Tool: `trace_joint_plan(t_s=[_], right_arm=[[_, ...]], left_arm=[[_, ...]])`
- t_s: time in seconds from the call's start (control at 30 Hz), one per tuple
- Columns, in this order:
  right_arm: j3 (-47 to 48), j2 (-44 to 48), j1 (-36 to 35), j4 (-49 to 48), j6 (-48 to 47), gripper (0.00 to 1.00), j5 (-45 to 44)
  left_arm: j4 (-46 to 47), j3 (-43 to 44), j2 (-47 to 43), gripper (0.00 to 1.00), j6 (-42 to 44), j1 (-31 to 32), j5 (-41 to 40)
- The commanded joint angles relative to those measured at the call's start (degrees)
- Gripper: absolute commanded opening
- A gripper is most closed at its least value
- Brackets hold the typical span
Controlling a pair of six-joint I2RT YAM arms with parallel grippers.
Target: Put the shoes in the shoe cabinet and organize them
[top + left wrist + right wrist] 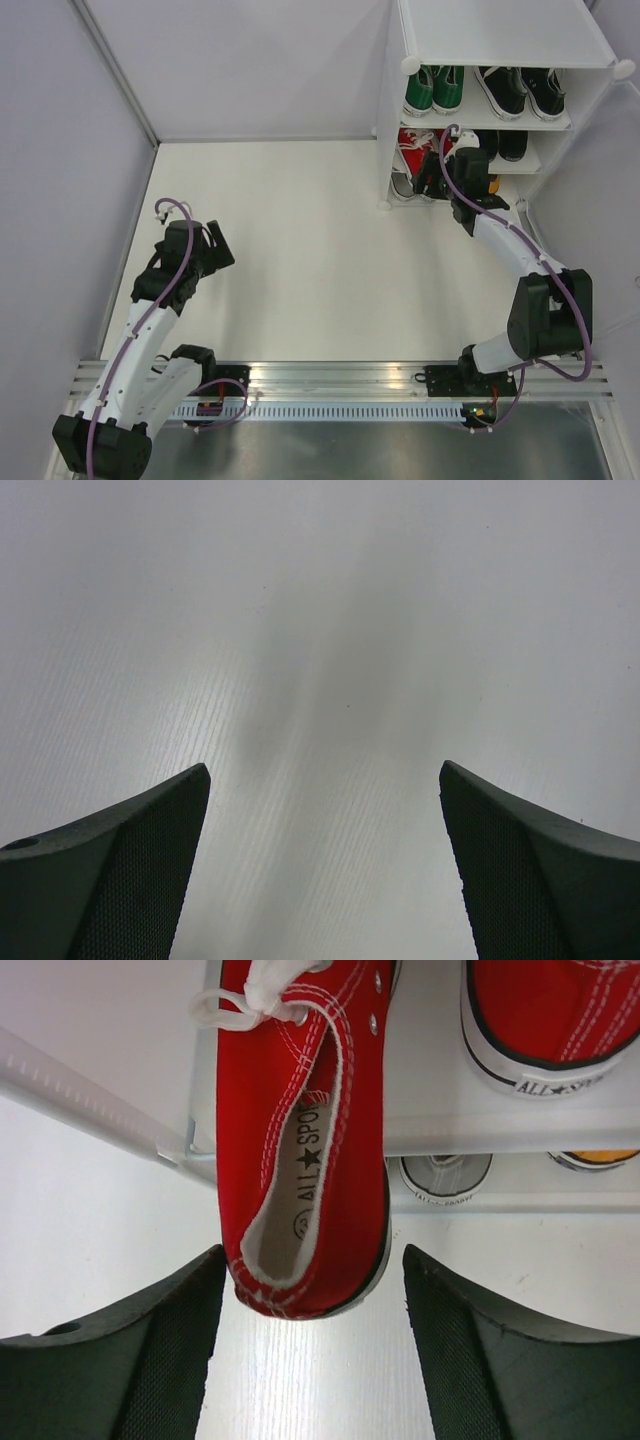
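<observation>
The shoe cabinet [500, 30] stands at the far right. A red shoe [300, 1110] lies sole down on a lower shelf [480, 1130], its heel sticking out over the front edge. My right gripper [312, 1255] is open around that heel, with a gap on the right side. A second red shoe [545, 1010] sits to its right. In the top view my right gripper [432, 175] is at the cabinet's lower left front. My left gripper [325, 780] is open and empty over bare table, far left [220, 245].
Green shoes [433, 88] and black shoes [520, 90] fill the upper tier. A grey shoe heel [445, 1175] and an orange shoe [600, 1158] show on the tier below the red ones. Walls close the back and left.
</observation>
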State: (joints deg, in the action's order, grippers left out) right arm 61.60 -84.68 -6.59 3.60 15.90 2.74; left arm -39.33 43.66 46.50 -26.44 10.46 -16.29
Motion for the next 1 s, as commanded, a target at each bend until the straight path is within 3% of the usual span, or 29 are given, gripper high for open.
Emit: trace_joint_plan(t_s=[0.0,0.1,0.2,0.23,0.37,0.63,0.97], right_arm=[[0.1,-1.0,0.3,-6.9,-2.5,0.74,2.4],[1.1,-1.7,0.2,-7.5,-3.3,0.64,2.4],[2.5,-2.8,0.2,-7.5,-3.5,0.50,1.9],[2.9,-3.1,0.3,-7.4,-3.6,0.41,1.8],[5.0,-4.3,0.2,-7.7,-3.8,0.25,1.4],[9.1,-7.2,0.2,-9.9,-2.5,0.07,0.4],[11.2,-10.8,0.1,-14.4,-0.7,0.01,0.7]], left_arm=[[1.4,-0.2,0.3,0.98,2.1,-0.2,0.6],[1.4,0.0,0.5,0.98,2.0,-0.2,0.7],[1.3,-0.1,0.6,0.98,2.0,-0.2,0.7],[1.3,-0.1,0.6,0.98,2.0,-0.2,0.7],[1.4,-0.1,0.6,0.98,2.0,-0.2,0.8],[1.3,0.0,1.0,0.98,2.0,-0.2,0.8],[1.4,0.2,1.5,0.98,2.1,-0.2,0.7]])
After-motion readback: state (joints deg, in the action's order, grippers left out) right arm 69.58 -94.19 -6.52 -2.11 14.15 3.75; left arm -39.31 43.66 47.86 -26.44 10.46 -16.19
